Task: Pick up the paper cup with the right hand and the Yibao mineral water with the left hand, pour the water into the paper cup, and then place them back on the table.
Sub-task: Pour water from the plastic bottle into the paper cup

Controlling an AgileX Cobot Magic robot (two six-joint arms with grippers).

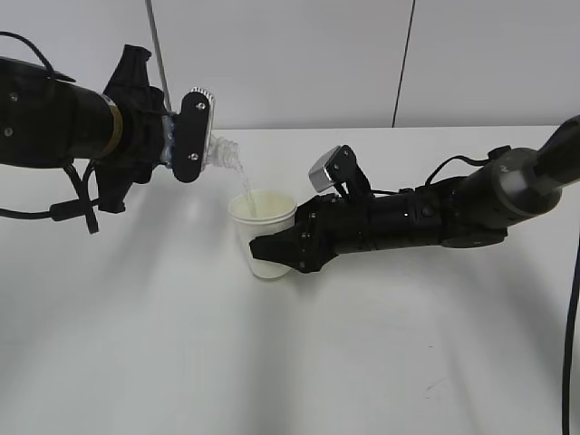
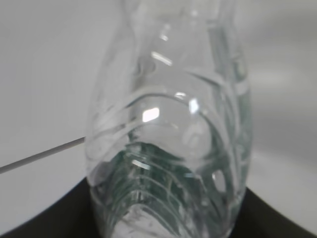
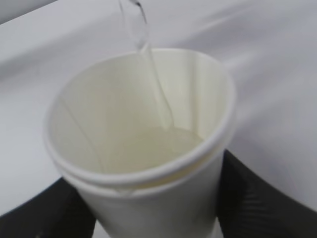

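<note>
The black left hand [image 1: 186, 136], wearing a yellow sticker band, is clamped on the small clear plastic Yibao mineral water bottle [image 1: 217, 151], held tipped with its neck angled down to the right. A thin stream of water [image 1: 245, 186] falls from the bottle's mouth into the small cream-white paper cup [image 1: 265, 237]. The black right hand [image 1: 272, 249] grips that cup around its lower wall, upright, at the white table [image 1: 272, 362]. In the right wrist view, water pools in the cup's bottom.
</note>
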